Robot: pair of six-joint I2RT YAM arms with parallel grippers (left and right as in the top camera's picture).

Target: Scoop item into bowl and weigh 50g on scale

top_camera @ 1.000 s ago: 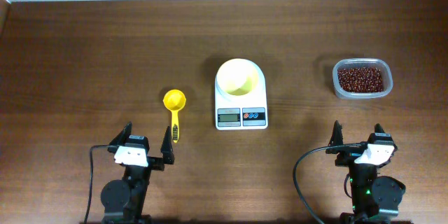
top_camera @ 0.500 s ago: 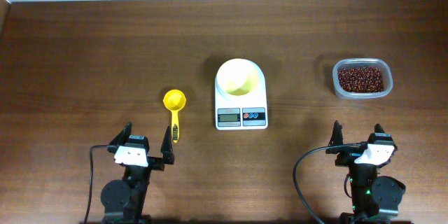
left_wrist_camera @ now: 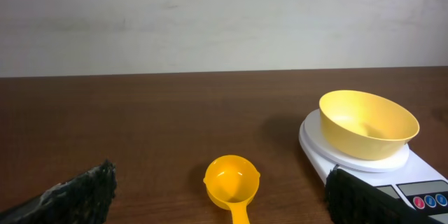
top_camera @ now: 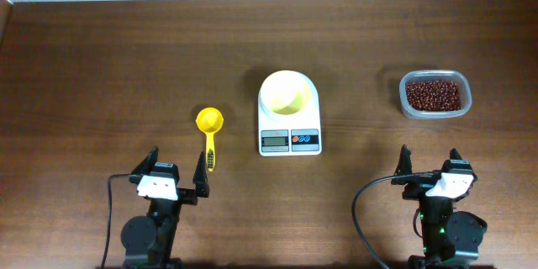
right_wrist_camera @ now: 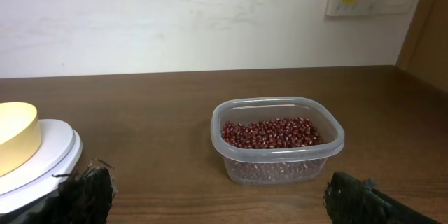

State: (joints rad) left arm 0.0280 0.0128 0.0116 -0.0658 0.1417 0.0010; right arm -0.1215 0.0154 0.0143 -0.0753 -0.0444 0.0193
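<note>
Overhead: both arms sit at the near edge, with the left gripper (top_camera: pixel 177 161) and right gripper (top_camera: pixel 429 158) spread wide and empty. The scoop (top_camera: pixel 209 126) lies just ahead of the left one, handle toward it. The bowl (top_camera: pixel 286 92) sits on the scale (top_camera: pixel 289 140) at centre. The beans (top_camera: pixel 433 94) fill a tub (top_camera: pixel 404 103) far right.

Left wrist: the scoop is dead ahead, so the left arm should probably drop onto the handle and pinch it crosswise, keeping the cup level.

Right wrist: the tub stands ahead, apart from the scale.

Nothing has moved since the earlier overhead frames.
</note>
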